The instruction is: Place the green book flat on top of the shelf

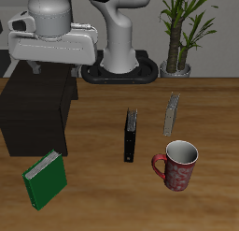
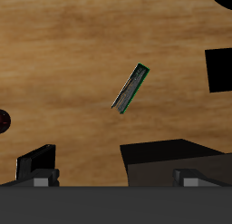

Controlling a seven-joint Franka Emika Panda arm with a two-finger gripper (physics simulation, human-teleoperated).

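Nearest the wood-grain table's (image 1: pixel 103 202) front edge, just in front of the shelf (image 1: pixel 33 113) w/ a small gap, stands the green book (image 1: pixel 45 180): thin, bright green covers, leaning a bit; a red patterned mug (image 1: pixel 177 165) sits well apart from the shelf, also near the front. Farther back, a slim black book (image 1: pixel 131 134) & a grey book (image 1: pixel 172 113) stand upright beyond the shelf's side; the shelf is a matte black, flat-topped box. The gripper (image 1: pixel 53 68) hangs above the shelf's back part, fingers apart, holding nothing; behind are the robot base (image 1: pixel 121 68), a potted plant (image 1: pixel 182 29) & a pale wall.
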